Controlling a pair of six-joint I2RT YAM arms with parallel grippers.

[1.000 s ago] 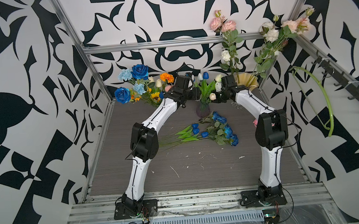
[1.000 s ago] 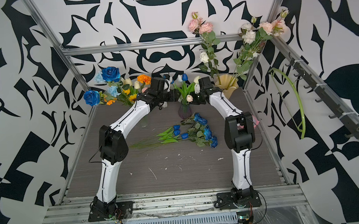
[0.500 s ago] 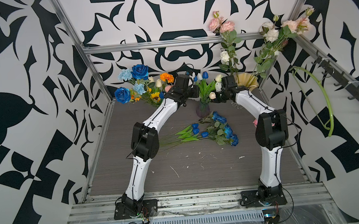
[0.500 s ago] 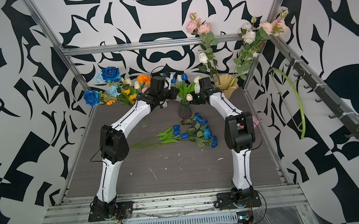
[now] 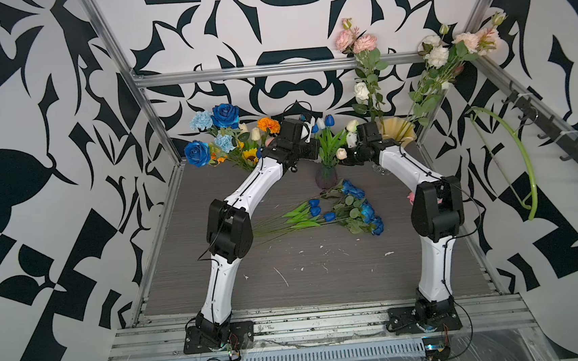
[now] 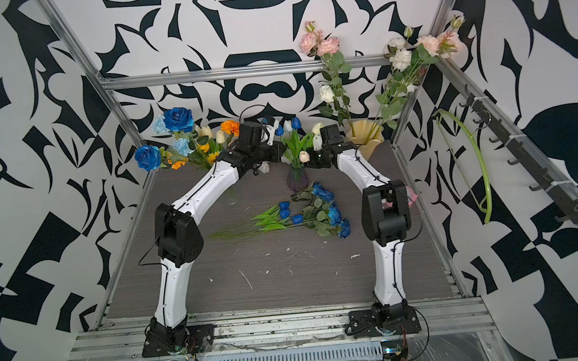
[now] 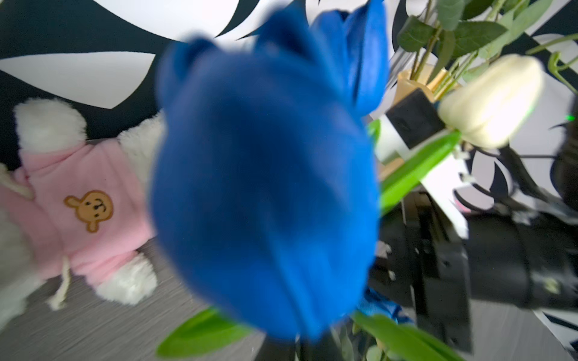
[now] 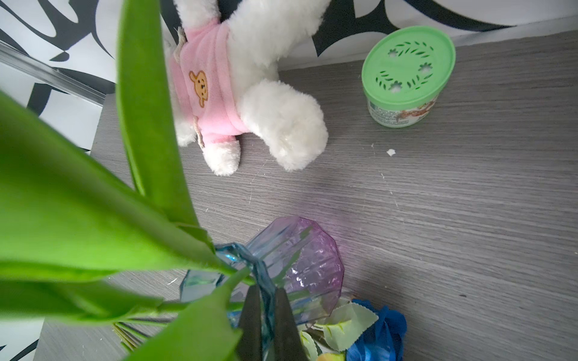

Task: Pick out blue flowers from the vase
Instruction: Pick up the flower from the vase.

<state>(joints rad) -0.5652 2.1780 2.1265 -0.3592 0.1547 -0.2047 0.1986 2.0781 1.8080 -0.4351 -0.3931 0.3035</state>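
A purple glass vase [image 5: 326, 177] [image 8: 300, 259] at the back middle holds tulips, two of them blue [image 5: 328, 120] [image 6: 279, 130]. My left gripper [image 5: 308, 132] is up among those blooms. In the left wrist view a blue tulip [image 7: 266, 187] fills the frame and hides the jaws, which are shut on its stem just below the head. My right gripper [image 8: 267, 322] is shut on the vase's blue rim, one finger [image 8: 250, 318] inside, one outside. Several blue flowers [image 5: 349, 208] [image 6: 318, 210] lie in a pile on the table in front of the vase.
A mixed bouquet with blue roses [image 5: 226, 115] and pale-blue carnations [image 5: 201, 120] stands at the back left. A yellow vase [image 5: 396, 130] of pink and white blooms is back right. A plush toy [image 8: 219, 87] and a green-lidded tub [image 8: 406, 75] lie behind the purple vase.
My left gripper has closed at the tulip heads and the left wrist has shifted slightly. The right arm and the vase have not moved.
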